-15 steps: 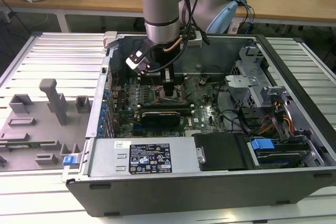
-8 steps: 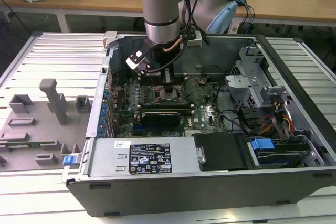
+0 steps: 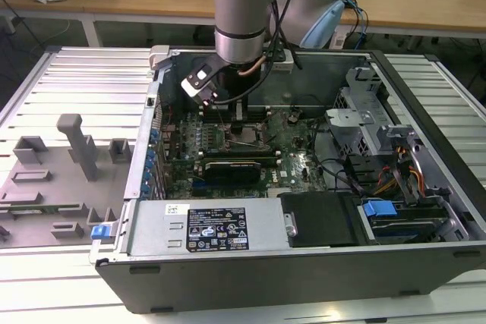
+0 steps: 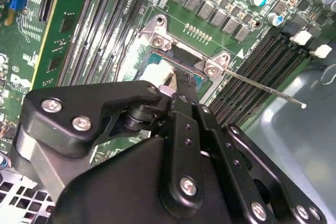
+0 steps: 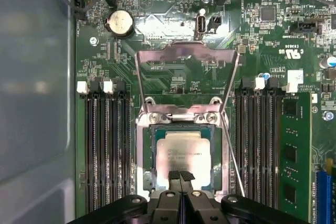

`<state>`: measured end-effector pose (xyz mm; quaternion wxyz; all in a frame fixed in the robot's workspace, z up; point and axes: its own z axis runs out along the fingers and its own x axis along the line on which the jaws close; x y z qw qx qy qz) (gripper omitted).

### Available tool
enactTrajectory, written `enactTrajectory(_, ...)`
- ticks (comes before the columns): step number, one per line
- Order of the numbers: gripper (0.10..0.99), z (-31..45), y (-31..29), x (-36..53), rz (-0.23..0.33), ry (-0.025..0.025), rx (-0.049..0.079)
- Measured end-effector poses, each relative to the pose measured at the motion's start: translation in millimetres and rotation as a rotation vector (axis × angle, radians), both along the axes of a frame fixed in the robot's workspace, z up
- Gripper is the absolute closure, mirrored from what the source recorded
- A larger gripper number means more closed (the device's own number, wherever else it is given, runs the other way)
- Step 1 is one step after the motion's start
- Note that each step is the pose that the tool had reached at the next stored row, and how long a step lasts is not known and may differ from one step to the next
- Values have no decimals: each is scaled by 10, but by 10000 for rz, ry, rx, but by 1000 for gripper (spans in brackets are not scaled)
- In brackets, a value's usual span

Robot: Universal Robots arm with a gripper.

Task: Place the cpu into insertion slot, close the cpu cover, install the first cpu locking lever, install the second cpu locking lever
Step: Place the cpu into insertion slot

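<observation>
A bank of long black memory slots (image 5: 105, 150) runs along one flank of the hand (image 5: 181, 176) in the first wrist view, close beside it and untouched. Straight under the fingertips lies the cpu (image 5: 184, 153), flat and square in the insertion slot (image 5: 153, 150), with the dark socket wall snug along each edge; by my reading it is seated. The hand is clenched, its two fingertips pressed together with nothing between them, poised over the chip's near edge. Whether they touch the metal top I cannot tell. Beyond the hand, on the far side of the socket, the cpu cover (image 5: 181, 52) stands thrown back on its hinge, so the board shows through its window and the chip lies bare. Off the socket's corner a thin locking lever (image 4: 262, 88), plain in the second wrist view, juts out free and unlatched, away from the hand toward the other memory slots on its opposite flank.

So the placing step looks finished and the cover step is the one in hand, not yet done. Closing it would call, I judge, for the hand to get behind the raised frame and swing it down over the chip without nudging the cpu or snagging the loose lever
</observation>
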<state>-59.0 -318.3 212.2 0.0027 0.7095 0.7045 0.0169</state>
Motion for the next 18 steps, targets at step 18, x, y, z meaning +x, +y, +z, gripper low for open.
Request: enactTrajectory(18,980,397,-3,170,3,17,-1)
